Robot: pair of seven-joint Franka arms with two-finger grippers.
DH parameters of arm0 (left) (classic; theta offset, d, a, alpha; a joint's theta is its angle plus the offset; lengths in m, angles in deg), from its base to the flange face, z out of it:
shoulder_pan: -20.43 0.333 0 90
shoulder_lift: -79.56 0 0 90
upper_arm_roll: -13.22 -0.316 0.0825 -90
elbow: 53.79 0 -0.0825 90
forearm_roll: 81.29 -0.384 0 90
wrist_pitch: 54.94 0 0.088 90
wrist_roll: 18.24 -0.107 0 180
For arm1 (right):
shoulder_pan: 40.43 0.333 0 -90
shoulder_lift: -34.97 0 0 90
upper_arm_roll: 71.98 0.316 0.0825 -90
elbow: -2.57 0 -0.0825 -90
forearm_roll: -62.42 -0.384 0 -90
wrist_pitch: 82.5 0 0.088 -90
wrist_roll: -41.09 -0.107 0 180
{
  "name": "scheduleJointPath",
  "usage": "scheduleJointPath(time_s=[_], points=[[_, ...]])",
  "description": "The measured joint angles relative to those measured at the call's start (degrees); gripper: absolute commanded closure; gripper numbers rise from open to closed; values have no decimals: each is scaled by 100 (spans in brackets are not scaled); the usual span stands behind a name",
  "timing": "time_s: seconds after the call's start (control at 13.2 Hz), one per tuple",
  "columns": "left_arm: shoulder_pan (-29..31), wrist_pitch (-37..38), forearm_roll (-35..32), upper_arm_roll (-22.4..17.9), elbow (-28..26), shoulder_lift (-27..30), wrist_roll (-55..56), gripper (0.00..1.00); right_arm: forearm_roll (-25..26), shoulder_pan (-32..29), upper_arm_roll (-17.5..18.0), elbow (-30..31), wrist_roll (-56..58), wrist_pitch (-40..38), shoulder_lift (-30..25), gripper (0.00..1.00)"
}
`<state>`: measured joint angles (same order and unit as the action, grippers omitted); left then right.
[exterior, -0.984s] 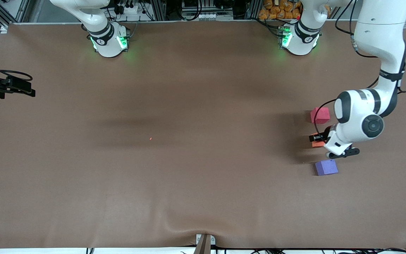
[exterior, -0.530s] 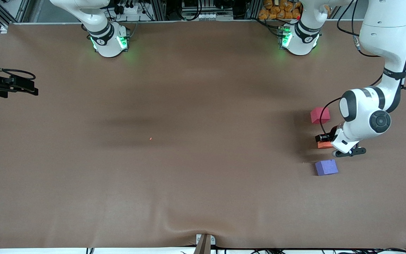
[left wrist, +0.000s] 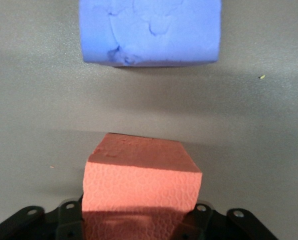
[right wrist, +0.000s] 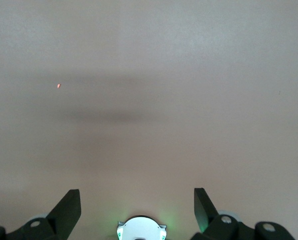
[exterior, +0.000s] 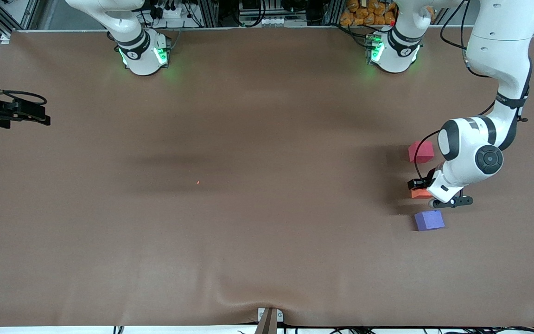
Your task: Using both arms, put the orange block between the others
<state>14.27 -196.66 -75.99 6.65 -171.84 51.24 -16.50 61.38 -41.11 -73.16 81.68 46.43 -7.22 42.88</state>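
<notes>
The orange block (exterior: 418, 193) (left wrist: 141, 185) rests on the brown table between the pinkish-red cube (exterior: 421, 151) and the purple-blue cube (exterior: 429, 220) (left wrist: 150, 30), roughly in a line with them at the left arm's end. My left gripper (exterior: 417, 185) is low over the orange block, which sits right at its jaws in the left wrist view. The pinkish-red cube is out of the left wrist view. My right gripper (exterior: 40, 118) (right wrist: 137, 200) waits open and empty above the table's edge at the right arm's end.
The brown table cover (exterior: 248, 185) carries a tiny red speck (exterior: 198, 182) (right wrist: 58, 85) near the middle. The two arm bases (exterior: 144, 53) (exterior: 392, 51) glow green at the table's back edge. A fold in the cover (exterior: 267, 301) shows at the front edge.
The left arm swung slightly toward its own end of the table and back, and the orange block shifted with it, ending a little lower on the table. The right arm stayed put.
</notes>
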Motion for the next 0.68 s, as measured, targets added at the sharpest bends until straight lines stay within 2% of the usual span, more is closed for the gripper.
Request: scheduleJointPath(time_s=[0.15,0.3,0.53,0.68], points=[[-8,8,4,14,47,71,63,0,0,0,0,0,0,6,0,0],[-12,265,6,30,138,383,77,0,0,23,0,1,3,8,0,0],[-19,1429,7,38,572,1202,80,0,3,109,0,3,3,11,0,0],[-24,2456,7,43,1152,1641,81,0,4,127,0,5,3,11,1,0]])
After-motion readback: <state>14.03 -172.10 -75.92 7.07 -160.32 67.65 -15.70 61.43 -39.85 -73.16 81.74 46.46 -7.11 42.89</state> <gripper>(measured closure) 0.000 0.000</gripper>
